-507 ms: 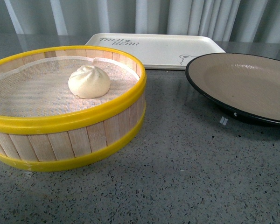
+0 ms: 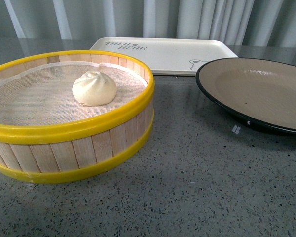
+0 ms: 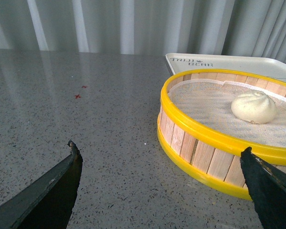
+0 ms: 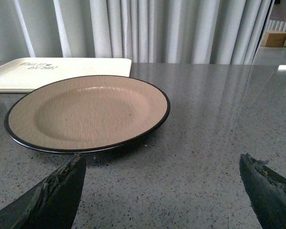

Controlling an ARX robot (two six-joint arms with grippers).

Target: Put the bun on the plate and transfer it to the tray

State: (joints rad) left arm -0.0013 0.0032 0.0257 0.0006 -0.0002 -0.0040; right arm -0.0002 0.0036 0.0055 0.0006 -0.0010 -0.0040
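While both jaws gape wide, speckled grey countertop [image 2: 197, 173], pale pleated curtains [image 2: 187, 19] behind.

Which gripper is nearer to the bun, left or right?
Left. The left gripper faces the steamer basket holding the bun; the right gripper faces the plate, further away.

bun [image 2: 94, 88]: matt, smooth dough with pleated folds.
plate [image 2: 259, 91]: glazed; grey-beige inside with a soft, faintly rippled sheen, rim glossy black.
tray [image 2: 172, 52]: smooth cream plastic look, slight sheen.
steamer basket [image 2: 74, 148]: matt pale wooden slats, glossy yellow bands.
basket liner [image 2: 34, 98]: white woven cloth, matt.
table [image 2: 187, 187]: grey speckled stone look, polished.
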